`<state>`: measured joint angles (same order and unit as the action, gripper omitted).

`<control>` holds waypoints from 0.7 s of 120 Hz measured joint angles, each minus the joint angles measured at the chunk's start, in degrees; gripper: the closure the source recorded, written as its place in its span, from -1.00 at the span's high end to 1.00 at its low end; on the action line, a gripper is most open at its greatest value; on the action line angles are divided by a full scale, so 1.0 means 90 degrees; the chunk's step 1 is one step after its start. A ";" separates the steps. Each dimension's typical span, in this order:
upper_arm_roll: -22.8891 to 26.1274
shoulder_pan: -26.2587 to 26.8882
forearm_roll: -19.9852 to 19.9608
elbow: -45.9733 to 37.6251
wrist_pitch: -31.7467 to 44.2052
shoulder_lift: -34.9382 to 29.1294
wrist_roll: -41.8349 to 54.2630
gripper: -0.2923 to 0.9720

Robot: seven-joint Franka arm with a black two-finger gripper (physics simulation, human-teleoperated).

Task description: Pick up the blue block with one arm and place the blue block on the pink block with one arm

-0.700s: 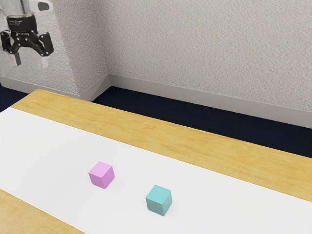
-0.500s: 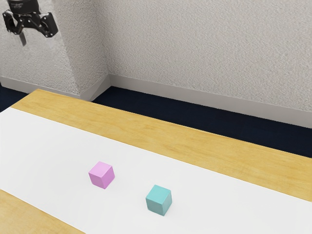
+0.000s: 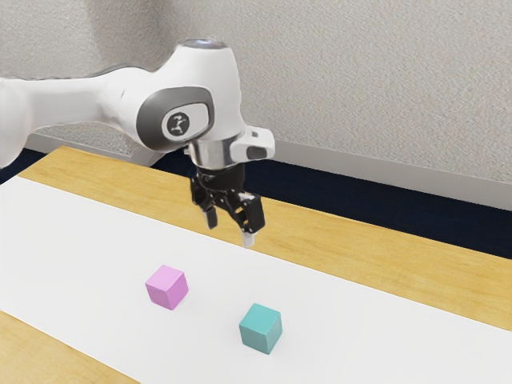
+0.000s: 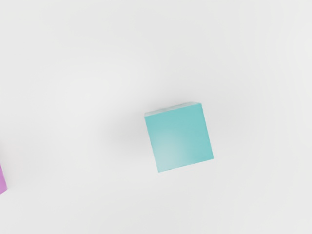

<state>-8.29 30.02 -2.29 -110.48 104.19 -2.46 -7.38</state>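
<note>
Exterior view: the white arm (image 3: 176, 120) is reaching in from the exterior view's left, and its claw (image 3: 230, 226) is hanging above the white sheet (image 3: 80, 240) on the wooden counter (image 3: 360, 248), fingers standing apart with nothing between them. The blue block (image 3: 261, 328) is sitting on the sheet, below the claw and nearer the camera; the pink block (image 3: 166, 286) is sitting apart from it, toward the exterior view's left. Wrist view: the blue block (image 4: 179, 136) is lying flat on the sheet under the hand, with the pink block's (image 4: 2, 179) edge showing well apart from it.

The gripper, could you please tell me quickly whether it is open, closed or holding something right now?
The gripper is open and holds nothing; it hovers above the blue block, not touching it.
</note>
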 joint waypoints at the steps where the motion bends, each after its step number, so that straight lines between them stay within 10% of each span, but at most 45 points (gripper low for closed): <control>1: -0.0002 -0.0008 -0.0015 -0.0013 0.0045 0.0027 -0.0016 0.53; 84: 0.0927 -0.1599 -0.0466 -0.1564 0.3525 0.0160 -0.1738 0.51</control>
<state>0.05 15.63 -6.48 -124.56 135.91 -1.02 -23.02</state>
